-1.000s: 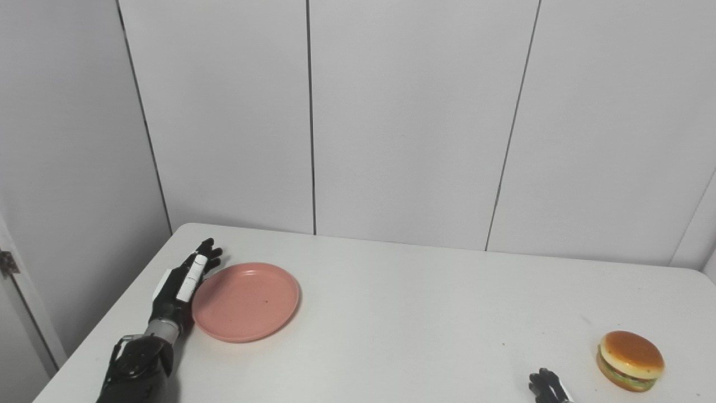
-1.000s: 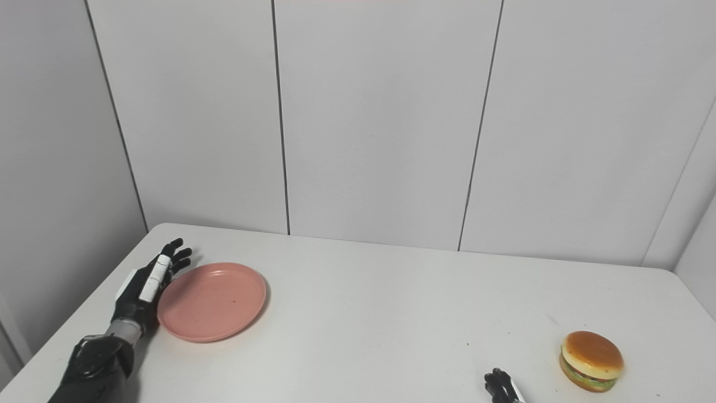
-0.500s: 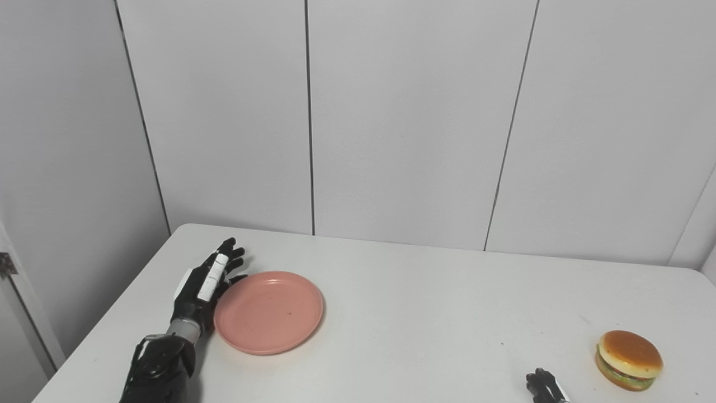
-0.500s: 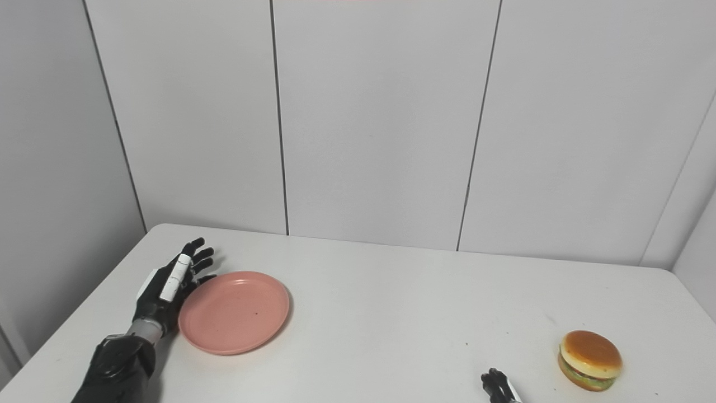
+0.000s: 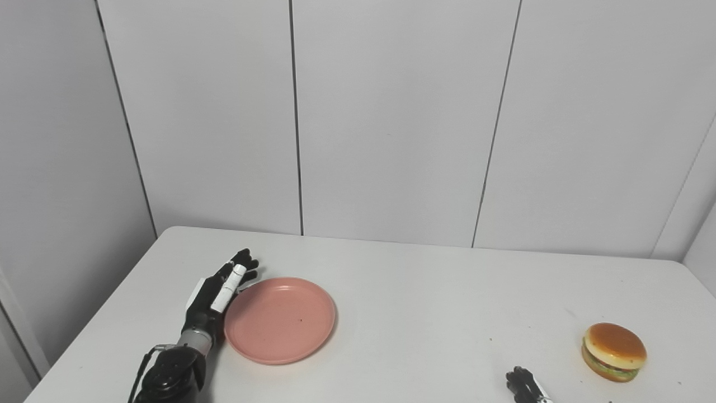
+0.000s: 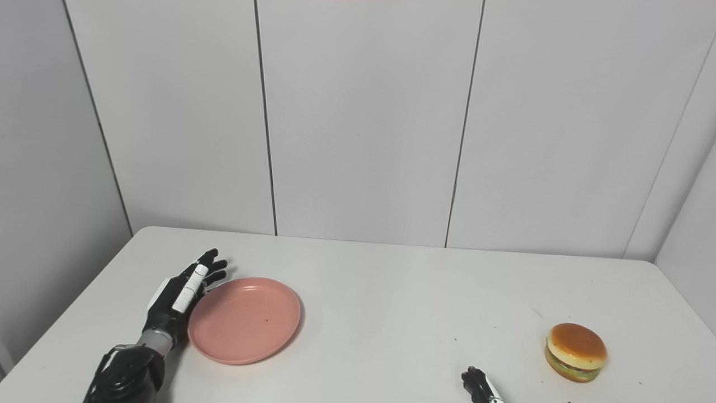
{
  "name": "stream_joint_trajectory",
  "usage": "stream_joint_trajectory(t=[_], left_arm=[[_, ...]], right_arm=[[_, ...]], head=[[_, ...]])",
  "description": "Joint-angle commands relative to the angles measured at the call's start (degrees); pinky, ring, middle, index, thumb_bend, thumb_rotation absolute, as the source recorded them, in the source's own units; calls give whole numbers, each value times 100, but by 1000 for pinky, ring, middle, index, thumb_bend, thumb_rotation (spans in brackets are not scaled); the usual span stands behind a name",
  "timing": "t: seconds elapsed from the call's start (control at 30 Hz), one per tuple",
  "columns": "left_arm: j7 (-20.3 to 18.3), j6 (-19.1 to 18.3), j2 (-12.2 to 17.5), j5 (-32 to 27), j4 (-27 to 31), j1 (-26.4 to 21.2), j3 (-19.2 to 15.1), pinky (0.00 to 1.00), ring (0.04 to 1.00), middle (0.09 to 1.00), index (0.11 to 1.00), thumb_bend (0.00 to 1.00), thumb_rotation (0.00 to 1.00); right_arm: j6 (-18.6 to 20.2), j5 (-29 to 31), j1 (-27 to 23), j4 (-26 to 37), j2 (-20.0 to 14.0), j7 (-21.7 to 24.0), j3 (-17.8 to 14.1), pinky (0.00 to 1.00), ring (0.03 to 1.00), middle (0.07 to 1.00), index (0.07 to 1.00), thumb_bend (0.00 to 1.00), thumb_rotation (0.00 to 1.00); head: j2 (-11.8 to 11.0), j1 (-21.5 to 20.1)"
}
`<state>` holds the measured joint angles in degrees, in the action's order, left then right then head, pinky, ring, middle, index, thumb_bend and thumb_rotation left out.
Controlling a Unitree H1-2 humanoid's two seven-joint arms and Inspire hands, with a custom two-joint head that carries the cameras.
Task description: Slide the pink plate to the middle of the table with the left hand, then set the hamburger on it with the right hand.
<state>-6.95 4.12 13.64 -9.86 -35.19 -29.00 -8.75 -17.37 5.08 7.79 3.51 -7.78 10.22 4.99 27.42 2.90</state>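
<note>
The pink plate (image 5: 281, 319) lies flat on the white table (image 5: 425, 313), left of the table's middle. My left hand (image 5: 215, 294) is open, fingers straight and pointing away, its side pressed against the plate's left rim; it also shows in the right eye view (image 6: 179, 294). The hamburger (image 5: 614, 351) sits near the table's right front corner. Only the fingertips of my right hand (image 5: 524, 386) show at the bottom edge, left of the hamburger and apart from it; its grip state is hidden.
Grey wall panels (image 5: 391, 112) stand close behind the table's far edge. The table's left edge runs just left of my left arm (image 5: 168, 375). The table's right edge lies a little beyond the hamburger.
My left hand has pushed the pink plate to the right, toward the table's middle. The camera has also panned a little right. The hamburger and right hand have not moved.
</note>
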Motion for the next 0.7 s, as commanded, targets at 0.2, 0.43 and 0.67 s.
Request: stream_joint_trajectory(t=[0.2,0.43,0.67], left_arm=[[153,-347,-153,186,597,-1,175,726,855,857,853,862,790],[199,-560,-262,258,888,74,231,729,858,857,864,881,828],[258,-778,-434,240,1134,103,194,757,889,882,846,885,820]], right_arm=[[438,-130,176,199,94,1,110,1000,950,921,924,833,917],[483,-280,192,346,194,-39,183,1000,952,929,932,799,911],[709,-416,185,548,326,-130,295,1000,954,926,926,782,901]], head=[[161,-237],[352,-559],[539,-915]])
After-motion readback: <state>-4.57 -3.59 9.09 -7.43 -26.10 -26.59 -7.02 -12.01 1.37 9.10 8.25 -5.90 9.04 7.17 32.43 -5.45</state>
